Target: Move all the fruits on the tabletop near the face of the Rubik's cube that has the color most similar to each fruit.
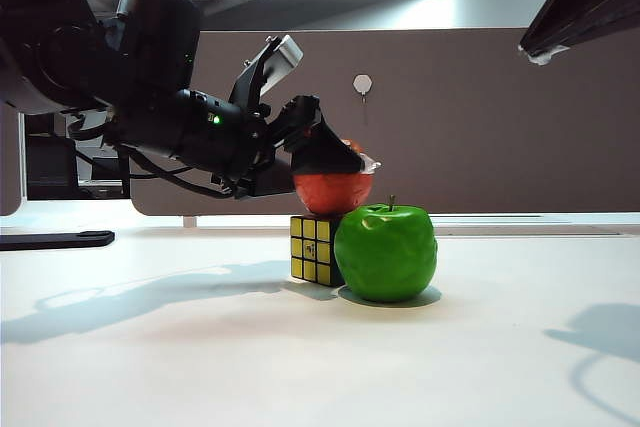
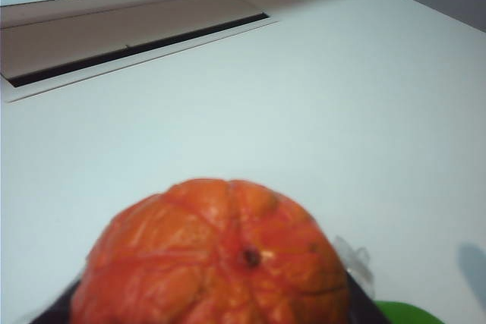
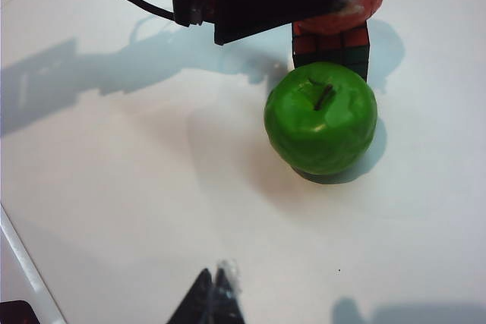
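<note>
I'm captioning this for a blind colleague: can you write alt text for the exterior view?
The left claw holds a wrinkled orange-red fruit over a small Rubik's cube on a white tabletop. A glossy green apple sits against the cube's right side.

The desk (image 1: 150, 367) is smooth and plain white, with soft arm shadows across it. On it stand the Rubik's cube (image 1: 312, 248), directly under the left tool (image 1: 335, 162), and the green apple (image 1: 386, 252), just beside the cube and a little lower than that tool, its stem upright.
</note>
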Tool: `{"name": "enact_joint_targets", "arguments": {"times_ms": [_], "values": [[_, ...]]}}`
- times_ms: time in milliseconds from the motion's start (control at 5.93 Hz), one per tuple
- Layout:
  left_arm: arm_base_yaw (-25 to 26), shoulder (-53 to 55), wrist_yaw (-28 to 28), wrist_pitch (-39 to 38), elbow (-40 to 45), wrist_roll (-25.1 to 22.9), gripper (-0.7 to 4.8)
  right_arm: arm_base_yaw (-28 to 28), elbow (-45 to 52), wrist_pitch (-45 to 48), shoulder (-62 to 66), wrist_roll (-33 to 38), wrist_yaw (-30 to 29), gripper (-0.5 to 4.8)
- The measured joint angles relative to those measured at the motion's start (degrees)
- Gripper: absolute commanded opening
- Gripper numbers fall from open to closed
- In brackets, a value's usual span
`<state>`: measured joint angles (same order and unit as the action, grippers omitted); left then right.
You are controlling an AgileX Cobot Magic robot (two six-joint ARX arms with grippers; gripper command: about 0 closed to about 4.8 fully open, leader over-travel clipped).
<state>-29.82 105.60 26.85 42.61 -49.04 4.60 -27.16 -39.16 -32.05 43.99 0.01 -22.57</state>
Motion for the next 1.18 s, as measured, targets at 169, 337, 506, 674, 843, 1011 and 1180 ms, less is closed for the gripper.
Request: {"name": "enact_joint_targets", "arguments": {"times_ms": [169,337,506,674,843,1011,1180], "values": [[0.0,0.0,0.0,0.0,0.0,-0.02,3.54,0.0,0.0,0.0,0.02,0.0,0.0,-0.01],[0.0,0.0,0.0,0.0,0.0,0.0,3.82,0.0,0.0,0.0,0.02,0.0,0.02,-0.01],[0.0,0.0,0.0,0.0,0.0,0.0,3.92,0.0,0.0,-0.02,0.02,0.0,0.0,-0.01],[0.0,0.0,-0.02,0.0,0.0,0.0,4.07,0.0,0.0,0.0,0.02,0.0,0.0,-0.01],[0.0,0.0,-0.02,0.0,0.0,0.0,4.09,0.0,0.0,0.0,0.07,0.0,0.0,-0.01],[0.0,0.0,-0.02,0.0,0.0,0.02,4.79,0.0,0.0,-0.02,0.13,0.0,0.0,-0.01],[0.0,0.0,-0.02,0.0,0.0,-0.02,4.79,0.0,0.0,-0.02,0.33,0.0,0.02,-0.01]]}}
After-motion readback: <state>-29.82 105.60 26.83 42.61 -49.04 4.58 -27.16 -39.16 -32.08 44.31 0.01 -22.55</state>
